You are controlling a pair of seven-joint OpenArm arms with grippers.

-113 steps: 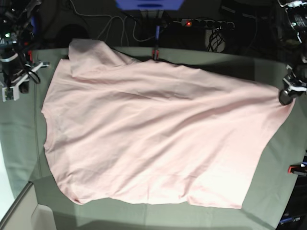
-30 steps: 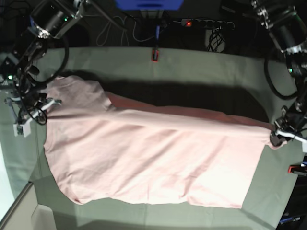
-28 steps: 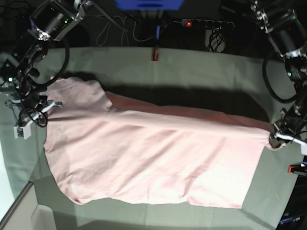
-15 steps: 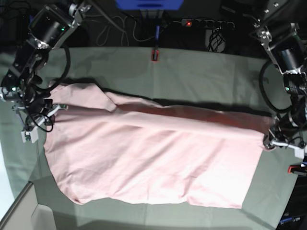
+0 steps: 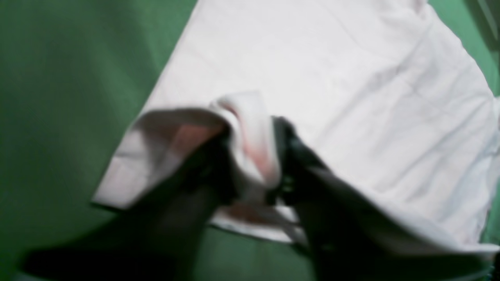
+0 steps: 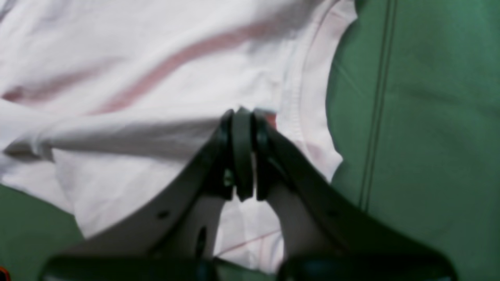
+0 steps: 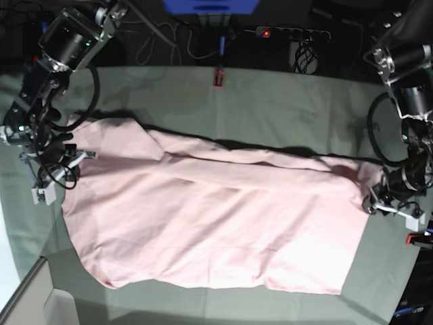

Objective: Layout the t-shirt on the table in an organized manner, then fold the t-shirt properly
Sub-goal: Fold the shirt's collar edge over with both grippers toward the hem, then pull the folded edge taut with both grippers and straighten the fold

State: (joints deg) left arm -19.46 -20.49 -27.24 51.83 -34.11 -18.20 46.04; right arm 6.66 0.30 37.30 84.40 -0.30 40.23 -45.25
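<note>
The pale pink t-shirt point(image 7: 216, 230) lies plain side up across the table point(image 7: 284, 108), its far edge folded forward over itself. My left gripper point(image 7: 373, 202) is low at the shirt's right end. In the left wrist view this gripper point(image 5: 253, 128) is open, its jaws parted with a bunched fold of the t-shirt point(image 5: 351, 78) still lying between them. My right gripper point(image 7: 67, 162) is at the shirt's left end. The right wrist view shows that gripper point(image 6: 242, 115) shut on a fold of the t-shirt point(image 6: 156, 50) beside the neckline.
A red clamp point(image 7: 218, 76) sits on the table's far edge and another point(image 7: 419, 238) on its right edge. A power strip point(image 7: 291, 32) and cables lie behind the table. A white box corner point(image 7: 40, 305) shows at the lower left.
Both arms have come down and forward, laying the raised far edge of the shirt onto the rest of it. The left gripper's jaws have parted; the right gripper stays shut.
</note>
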